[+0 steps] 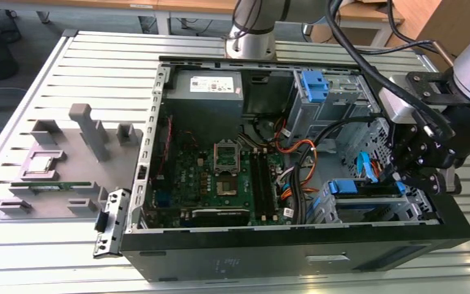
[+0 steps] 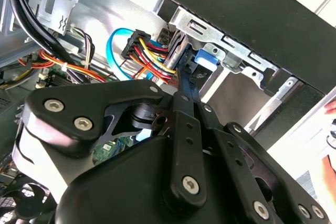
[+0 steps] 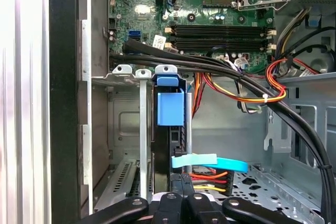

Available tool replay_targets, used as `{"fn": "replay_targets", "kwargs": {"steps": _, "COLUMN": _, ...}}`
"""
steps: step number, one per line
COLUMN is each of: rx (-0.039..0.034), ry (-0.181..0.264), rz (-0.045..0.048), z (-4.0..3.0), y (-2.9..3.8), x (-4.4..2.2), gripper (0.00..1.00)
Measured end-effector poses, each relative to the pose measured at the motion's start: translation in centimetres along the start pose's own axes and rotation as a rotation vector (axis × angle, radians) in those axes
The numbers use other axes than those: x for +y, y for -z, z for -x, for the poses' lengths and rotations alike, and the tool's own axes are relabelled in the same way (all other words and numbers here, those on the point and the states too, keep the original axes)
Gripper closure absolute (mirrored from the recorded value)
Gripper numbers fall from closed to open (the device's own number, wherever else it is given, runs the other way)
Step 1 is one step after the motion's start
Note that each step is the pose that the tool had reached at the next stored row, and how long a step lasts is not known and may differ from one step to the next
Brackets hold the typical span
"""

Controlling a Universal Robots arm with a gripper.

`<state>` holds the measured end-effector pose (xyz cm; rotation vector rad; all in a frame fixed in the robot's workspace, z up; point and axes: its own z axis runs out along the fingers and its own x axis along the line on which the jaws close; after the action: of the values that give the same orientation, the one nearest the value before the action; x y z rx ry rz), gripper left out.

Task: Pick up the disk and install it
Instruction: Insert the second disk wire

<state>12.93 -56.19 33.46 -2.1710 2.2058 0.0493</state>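
We judge the job nearly done: the disk (image 3: 170, 129) stands edge-on in the drive cage (image 1: 366, 199) at the open computer case's (image 1: 218, 263) front corner, with our pincer (image 3: 181, 195) right at its rear edge, shut and holding nothing. The first wrist view shows the blue carrier tab (image 3: 170, 107) between the cage rails, while the exterior view shows the grey fixture (image 1: 63, 165) on the counter (image 1: 96, 55).

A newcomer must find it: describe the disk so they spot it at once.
Look in the open computer case, at the drive cage on the exterior view's right, beside the claw. The disk sits there in blue rails beside a light-blue cable, unlike the bare blue bracket in the farther bay.
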Motion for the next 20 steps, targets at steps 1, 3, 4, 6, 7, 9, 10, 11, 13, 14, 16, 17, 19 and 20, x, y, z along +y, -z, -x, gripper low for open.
{"fn": "replay_targets", "kwargs": {"steps": 1, "rx": 0.0001, "ry": 0.0, "rz": 0.0, "z": 0.0, "y": -0.01, "x": 0.0, "gripper": 0.89}}
{"fn": "replay_targets", "kwargs": {"steps": 3, "rx": 0.0003, "ry": 0.0, "rz": 0.0, "z": 0.0, "y": -0.01, "x": 0.0, "gripper": 0.89}}
{"fn": "replay_targets", "kwargs": {"steps": 4, "rx": 0.0003, "ry": 0.0, "rz": 0.0, "z": 0.0, "y": -0.01, "x": 0.0, "gripper": 0.89}}
{"fn": "replay_targets", "kwargs": {"steps": 6, "rx": 0.0003, "ry": 0.0, "rz": -0.0001, "z": -0.01, "y": -0.13, "x": 0.0, "gripper": 0.89}}
{"fn": "replay_targets", "kwargs": {"steps": 7, "rx": 0.0006, "ry": 0.0, "rz": -0.0001, "z": -0.01, "y": -0.16, "x": 0.0, "gripper": 0.89}}
{"fn": "replay_targets", "kwargs": {"steps": 9, "rx": 0.0006, "ry": 0.0, "rz": -0.0001, "z": -0.01, "y": -0.17, "x": 0.0, "gripper": 0.89}}
{"fn": "replay_targets", "kwargs": {"steps": 10, "rx": 0.0004, "ry": 0.0, "rz": -0.0001, "z": -0.01, "y": -0.19, "x": 0.0, "gripper": 0.89}}
{"fn": "replay_targets", "kwargs": {"steps": 11, "rx": 0.0003, "ry": 0.0, "rz": 0.0, "z": -0.01, "y": -0.2, "x": 0.0, "gripper": 0.89}}
{"fn": "replay_targets", "kwargs": {"steps": 13, "rx": 0.0004, "ry": 0.0, "rz": 0.0, "z": -0.01, "y": -0.22, "x": 0.0, "gripper": 0.89}}
{"fn": "replay_targets", "kwargs": {"steps": 14, "rx": 0.0005, "ry": 0.0, "rz": 0.0, "z": -0.01, "y": -0.23, "x": 0.0, "gripper": 0.89}}
{"fn": "replay_targets", "kwargs": {"steps": 16, "rx": 0.0004, "ry": 0.0, "rz": 0.0, "z": -0.01, "y": -0.23, "x": 0.0, "gripper": 0.89}}
{"fn": "replay_targets", "kwargs": {"steps": 17, "rx": 0.0003, "ry": 0.0, "rz": 0.0, "z": -0.01, "y": -0.24, "x": 0.0, "gripper": 0.89}}
{"fn": "replay_targets", "kwargs": {"steps": 19, "rx": 0.0003, "ry": 0.0, "rz": 0.0, "z": -0.01, "y": -0.25, "x": 0.0, "gripper": 0.89}}
{"fn": "replay_targets", "kwargs": {"steps": 20, "rx": -0.0001, "ry": 0.0, "rz": 0.0, "z": -0.01, "y": -0.22, "x": 0.0, "gripper": 0.89}}
